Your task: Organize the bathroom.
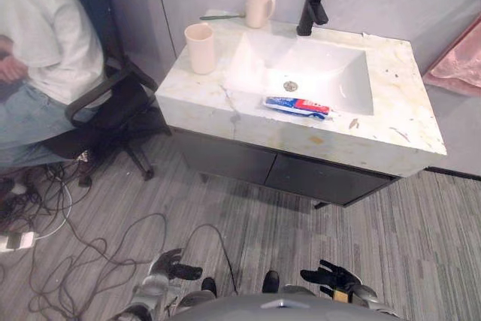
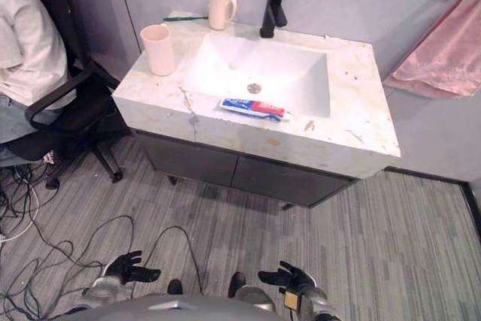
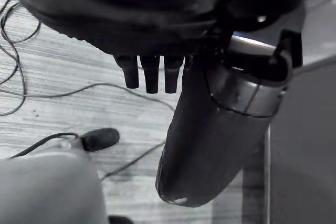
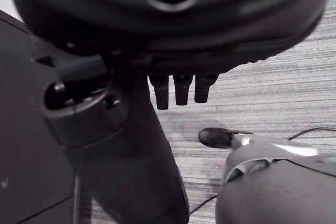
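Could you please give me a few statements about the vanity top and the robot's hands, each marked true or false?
1. The toothpaste tube lies on the counter's front edge, by the basin. True.
2. The toothbrush stands in a cup. False: it lies flat on the counter beside the back cup.
3. Both cups are upright. True: so is the front cup.
4. The left hand holds the toothpaste. False: it hangs low over the floor, holding nothing.
5. The right hand rests on the faucet. False: it is also low, open, far from it.
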`<state>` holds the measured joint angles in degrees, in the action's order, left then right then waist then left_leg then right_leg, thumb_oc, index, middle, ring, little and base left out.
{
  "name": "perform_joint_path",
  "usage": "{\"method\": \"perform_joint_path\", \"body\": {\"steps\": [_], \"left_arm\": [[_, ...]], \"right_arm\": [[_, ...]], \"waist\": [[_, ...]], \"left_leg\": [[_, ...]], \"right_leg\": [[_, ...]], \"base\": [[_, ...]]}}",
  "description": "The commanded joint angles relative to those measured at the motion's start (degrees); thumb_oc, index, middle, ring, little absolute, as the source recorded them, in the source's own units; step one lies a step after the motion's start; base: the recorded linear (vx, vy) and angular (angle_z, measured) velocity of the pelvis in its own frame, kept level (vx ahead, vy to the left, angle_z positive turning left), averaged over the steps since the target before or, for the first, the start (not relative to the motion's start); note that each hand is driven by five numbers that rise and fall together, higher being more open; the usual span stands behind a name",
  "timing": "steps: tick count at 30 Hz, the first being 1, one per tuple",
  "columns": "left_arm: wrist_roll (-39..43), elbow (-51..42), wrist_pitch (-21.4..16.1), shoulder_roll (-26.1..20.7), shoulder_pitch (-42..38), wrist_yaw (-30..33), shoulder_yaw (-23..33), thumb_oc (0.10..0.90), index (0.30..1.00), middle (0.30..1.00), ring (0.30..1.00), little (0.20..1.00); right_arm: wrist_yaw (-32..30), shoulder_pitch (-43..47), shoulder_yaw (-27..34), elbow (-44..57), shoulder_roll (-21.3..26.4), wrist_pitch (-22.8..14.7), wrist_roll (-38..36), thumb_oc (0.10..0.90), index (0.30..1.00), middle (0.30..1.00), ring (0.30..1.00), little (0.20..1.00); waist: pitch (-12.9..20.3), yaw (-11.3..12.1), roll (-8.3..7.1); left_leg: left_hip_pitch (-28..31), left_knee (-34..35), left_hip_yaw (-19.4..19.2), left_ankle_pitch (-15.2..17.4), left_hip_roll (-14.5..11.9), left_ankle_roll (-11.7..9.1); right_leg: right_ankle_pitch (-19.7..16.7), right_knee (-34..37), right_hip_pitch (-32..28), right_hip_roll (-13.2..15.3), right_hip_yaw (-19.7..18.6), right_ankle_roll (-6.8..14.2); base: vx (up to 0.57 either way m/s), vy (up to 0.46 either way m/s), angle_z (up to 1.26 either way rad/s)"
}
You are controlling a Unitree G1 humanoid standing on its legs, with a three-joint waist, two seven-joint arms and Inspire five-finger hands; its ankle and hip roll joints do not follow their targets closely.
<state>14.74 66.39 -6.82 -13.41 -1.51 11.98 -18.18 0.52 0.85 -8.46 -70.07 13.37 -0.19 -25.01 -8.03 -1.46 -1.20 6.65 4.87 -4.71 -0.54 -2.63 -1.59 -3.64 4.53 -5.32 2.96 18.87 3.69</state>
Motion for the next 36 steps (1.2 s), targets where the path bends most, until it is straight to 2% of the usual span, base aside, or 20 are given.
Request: {"method": "perform_joint_path", "body": {"steps": [1, 2, 3, 4, 6, 7, 8, 10, 11, 12, 13, 16, 19, 21, 25, 27, 33, 34, 36], "left_arm": [[-6.52, -6.15, -11.38, -1.91, -4.26, 14.9, 1.06, 0.8, 0.9, 0.9, 0.9, 0.9], [-8.52, -8.29, -11.77, -2.41, -4.41, 18.51, 1.16, 0.8, 0.9, 0.9, 0.9, 0.9], [-12.14, -13.16, -9.3, -3.59, -4.28, 25.2, 1.31, 0.8, 0.9, 0.9, 0.9, 0.9], [-13.95, -15.29, -10.26, -4.16, -4.17, 29.18, 1.5, 0.8, 0.9, 0.9, 0.9, 0.9], [-17.94, -21.22, -9.84, -5.33, -3.7, 35.8, 2.57, 0.8, 0.9, 0.9, 0.9, 0.9], [-19.48, -25.89, -8.71, -6.48, -3.56, 38.27, 3.13, 0.8, 0.9, 0.9, 0.9, 0.9], [-19.91, -26.38, -8.79, -6.63, -3.47, 38.62, 3.19, 0.8, 0.9, 0.9, 0.9, 0.9], [-22.07, -33.1, -8.5, -8.59, -3.14, 40.3, 3.58, 0.8, 0.9, 0.9, 0.9, 0.9], [-25.78, -34.66, -10.68, -9.16, -2.86, 41.82, 3.73, 0.8, 0.9, 0.9, 0.9, 0.9], [-25.39, -39.57, -8.45, -10.72, -3.06, 40.0, 3.99, 0.8, 0.9, 0.9, 0.9, 0.9], [-26.81, -50.03, -7.72, -13.82, -2.99, 35.66, 4.43, 0.8, 0.9, 0.9, 0.9, 0.9], [-27.74, -62.65, -6.77, -16.27, -3.65, 29.22, 4.59, 0.8, 0.9, 0.9, 0.9, 0.9], [-28.95, -69.14, -4.97, -17.25, -5.02, 29.4, 4.52, 0.8, 0.9, 0.9, 0.9, 0.9], [-31.13, -77.37, -4.17, -17.98, -7.71, 30.49, 5.66, 0.8, 0.9, 0.9, 0.9, 0.9], [-31.69, -83.03, -4.88, -17.82, -10.26, 29.1, 6.03, 0.8, 0.9, 0.9, 0.9, 0.9], [-28.55, -85.76, -4.77, -17.22, -12.11, 25.01, 5.66, 0.8, 0.9, 0.9, 0.9, 0.9], [-18.8, -88.98, -0.44, -19.29, -20.78, 11.77, 0.06, 0.8, 0.9, 0.9, 0.9, 0.9], [-18.5, -88.93, -0.46, -19.47, -21.12, 11.65, -0.16, 0.8, 0.9, 0.9, 0.9, 0.9], [-20.9, -88.44, 2.09, -21.97, -24.99, 8.48, -2.45, 0.8, 0.9, 0.9, 0.9, 0.9]], "right_arm": [[-1.87, -1.28, -0.38, -3.0, -0.05, 0.23, -0.51, 0.8, 0.9, 0.9, 0.9, 0.9], [-2.11, -1.48, -0.27, -2.84, -0.06, 0.22, -0.65, 0.8, 0.9, 0.9, 0.9, 0.9], [-2.03, -1.96, 0.15, -2.76, 0.11, 0.21, -1.32, 0.8, 0.9, 0.9, 0.9, 0.9], [-1.89, -2.13, 0.31, -2.76, 0.1, 0.45, -1.64, 0.8, 0.9, 0.9, 0.9, 0.9], [-2.3, -2.29, 0.43, -2.81, -0.1, 1.29, -1.9, 0.8, 0.9, 0.9, 0.9, 0.9], [-2.41, -2.32, 0.35, -2.7, -0.25, 1.64, -3.17, 0.8, 0.9, 0.9, 0.9, 0.9], [-2.43, -2.33, 0.33, -2.69, -0.29, 1.66, -3.27, 0.8, 0.9, 0.9, 0.9, 0.9], [-2.93, -2.44, 0.27, -2.31, -0.46, 2.21, -3.46, 0.8, 0.9, 0.9, 0.9, 0.9], [-2.98, -2.55, 0.34, -2.14, -0.59, 2.67, -3.43, 0.8, 0.9, 0.9, 0.9, 0.9], [-3.33, -2.66, 0.41, -2.03, -0.66, 2.66, -3.7, 0.8, 0.9, 0.9, 0.9, 0.9], [-4.0, -2.73, 0.35, -1.95, -0.6, 2.9, -4.31, 0.8, 0.9, 0.9, 0.9, 0.9], [-4.35, -2.6, 0.69, -2.46, -0.43, 2.98, -4.45, 0.8, 0.9, 0.9, 0.9, 0.9], [-4.67, -2.16, 0.7, -2.85, -0.39, 2.95, -4.87, 0.8, 0.9, 0.9, 0.9, 0.9], [-4.98, -1.61, 0.58, -3.37, -0.58, 2.83, -5.81, 0.8, 0.9, 0.9, 0.9, 0.9], [-4.93, -1.03, 0.15, -4.22, -0.88, 2.5, -6.92, 0.8, 0.9, 0.9, 0.9, 0.9], [-5.26, -0.63, -0.15, -4.34, -1.07, 2.01, -7.55, 0.8, 0.9, 0.9, 0.9, 0.9], [-5.19, -0.45, -0.82, -4.7, -0.42, 2.45, -5.19, 0.8, 0.9, 0.9, 0.9, 0.9], [-5.15, -0.46, -0.83, -4.75, -0.39, 2.45, -5.09, 0.8, 0.9, 0.9, 0.9, 0.9], [-4.92, -0.55, -1.09, -5.35, 0.06, 2.88, -2.42, 0.8, 0.9, 0.9, 0.9, 0.9]], "waist": [[4.17, 1.08, -0.5], [4.06, 1.2, -0.36], [3.86, 1.6, -0.16], [3.74, 1.83, -0.07], [3.32, 2.69, 0.04], [3.05, 3.33, 0.1], [3.01, 3.37, 0.08], [2.66, 3.98, 0.26], [2.56, 4.19, 0.34], [2.46, 4.4, 0.54], [2.22, 4.7, 1.0], [2.08, 4.86, 1.55], [1.98, 4.77, 1.86], [2.16, 4.92, 2.07], [2.32, 4.83, 2.09], [2.31, 4.61, 2.07], [2.39, 2.53, 3.18], [2.39, 2.45, 3.23], [2.86, 1.32, 3.76]], "left_leg": [[-2.64, 0.13, -1.98, 0.1, 4.17, 1.95], [-2.68, 0.13, -1.75, 0.13, 4.17, 1.96], [-2.81, 0.13, -1.15, 0.12, 4.24, 1.93], [-2.86, 0.13, -0.76, 0.09, 4.29, 1.9], [-2.98, 0.13, 0.17, 0.13, 4.35, 1.83], [-3.03, 0.13, 0.73, 0.15, 4.41, 1.75], [-3.01, 0.13, 0.81, 0.15, 4.42, 1.73], [-3.06, 0.13, 1.44, 0.21, 4.46, 1.65], [-3.12, 0.13, 1.7, 0.22, 4.5, 1.63], [-3.15, 0.13, 1.86, 0.25, 4.5, 1.56], [-3.27, 0.13, 2.24, 0.25, 4.48, 1.42], [-3.39, 0.13, 2.57, 0.23, 4.47, 1.21], [-3.42, 0.13, 2.89, 0.18, 4.44, 1.07], [-3.34, 0.13, 3.26, 0.32, 4.43, 0.85], [-3.03, 0.13, 3.53, 0.31, 4.18, 0.43], [-2.9, -0.03, 3.56, 0.29, 4.02, 0.17], [-2.45, -0.17, 2.54, 0.25, 3.76, -0.25], [-2.4, -0.14, 2.5, 0.25, 3.76, -0.24], [-1.87, 0.07, 1.89, 0.51, 3.82, -0.34]], "right_leg": [[2.47, -2.74, 0.6, 0.5, -4.45, 3.3], [2.6, -2.82, 0.63, 0.47, -4.47, 3.22], [2.87, -2.98, 0.62, 0.37, -4.35, 3.05], [3.01, -3.11, 0.63, 0.32, -4.28, 2.96], [3.4, -3.31, 0.57, 0.21, -3.96, 2.52], [3.59, -3.43, 0.53, 0.2, -3.63, 2.29], [3.63, -3.45, 0.5, 0.21, -3.57, 2.27], [4.09, -3.83, 0.51, 0.18, -3.25, 1.95], [4.21, -3.95, 0.55, 0.19, -3.14, 1.87], [4.34, -4.0, 0.54, 0.21, -2.98, 1.81], [4.66, -3.9, 0.44, 0.05, -2.76, 1.54], [4.85, -3.56, 0.23, -0.07, -2.5, 1.36], [4.9, -3.36, 0.14, -0.17, -2.38, 1.35], [4.96, -2.65, -0.37, -0.32, -2.02, 1.29], [4.97, -2.14, -0.82, -0.63, -1.86, 1.13], [5.0, -1.92, -1.0, -0.78, -2.03, 1.0], [4.62, -1.02, -1.31, -1.16, -3.09, 1.18], [4.59, -0.96, -1.35, -1.19, -3.14, 1.2], [4.57, -0.39, -1.68, -1.39, -3.58, 1.4]], "base": [[0.0, -0.016, 0.14], [-0.01, -0.023, 0.06], [-0.01, -0.03, 0.04], [-0.02, -0.034, 0.07], [-0.01, -0.053, 0.09], [-0.01, -0.053, 0.06], [-0.02, -0.061, 0.05], [-0.01, -0.056, 0.05], [-0.01, -0.044, 0.05], [-0.03, -0.065, 0.07], [-0.03, -0.043, 0.14], [-0.03, -0.053, 0.26], [-0.01, -0.043, 0.14], [0.0, -0.085, 0.12], [0.02, -0.081, 0.05], [0.02, -0.084, 0.02], [0.01, -0.04, 0.0], [0.04, -0.04, -0.03], [0.05, -0.038, -0.02]]}}
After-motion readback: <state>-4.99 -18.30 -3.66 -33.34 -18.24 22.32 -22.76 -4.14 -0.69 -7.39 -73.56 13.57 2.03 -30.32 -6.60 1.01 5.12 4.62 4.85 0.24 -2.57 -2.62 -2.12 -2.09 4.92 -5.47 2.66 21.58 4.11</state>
